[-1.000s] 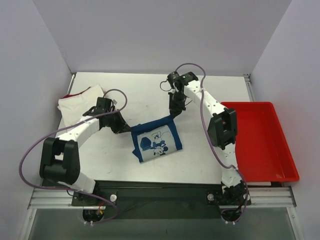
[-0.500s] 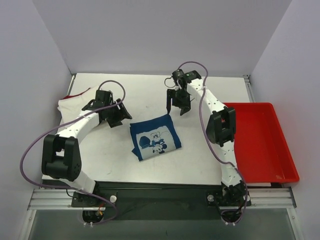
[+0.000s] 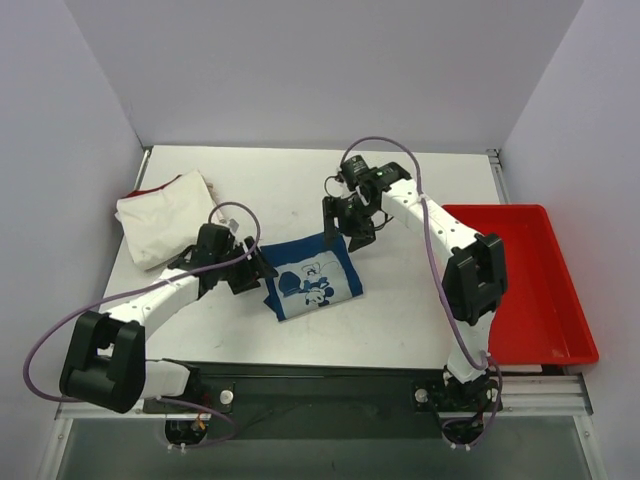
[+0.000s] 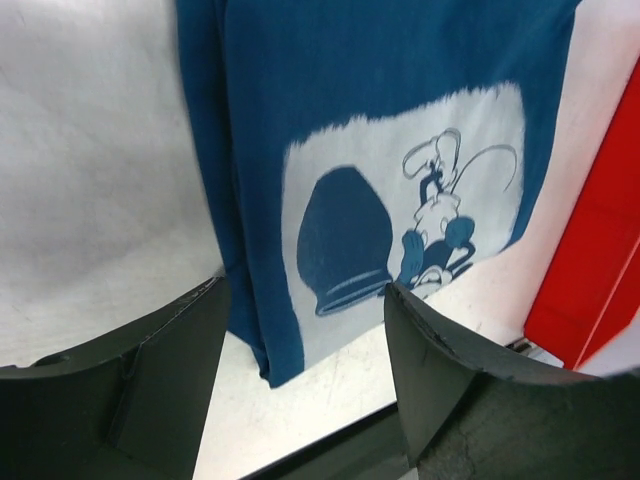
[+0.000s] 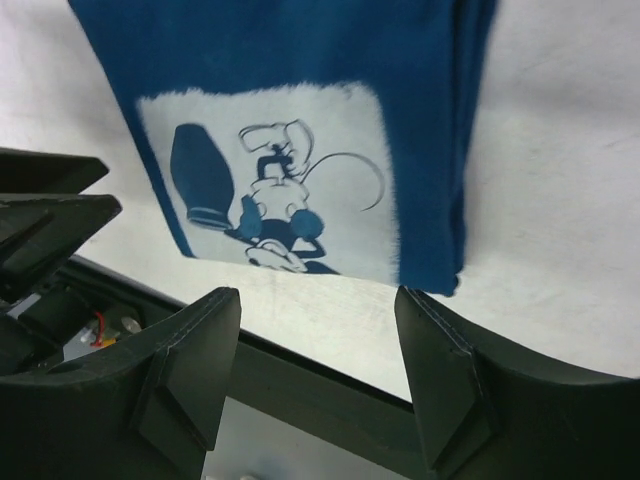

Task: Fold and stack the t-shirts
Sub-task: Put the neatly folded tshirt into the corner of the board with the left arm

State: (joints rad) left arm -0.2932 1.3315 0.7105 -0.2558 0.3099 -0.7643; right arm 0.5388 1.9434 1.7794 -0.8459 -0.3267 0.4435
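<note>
The blue shirt [image 3: 312, 280] lies flat between the left claw [image 3: 257, 272] and the right claw [image 3: 345, 237]. Both are open and empty. The cream shirt [image 3: 160, 220] sits nearer the left claw.

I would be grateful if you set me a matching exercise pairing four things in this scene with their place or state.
Things:
1. blue t-shirt
2. cream t-shirt
3. red tray
4. left gripper

Places or states:
A. at the far right side
B. jaws open, by the blue shirt's left edge
C. folded, graphic up, in the middle
D. in the far left corner

Pairs: 1-C, 2-D, 3-A, 4-B
</note>
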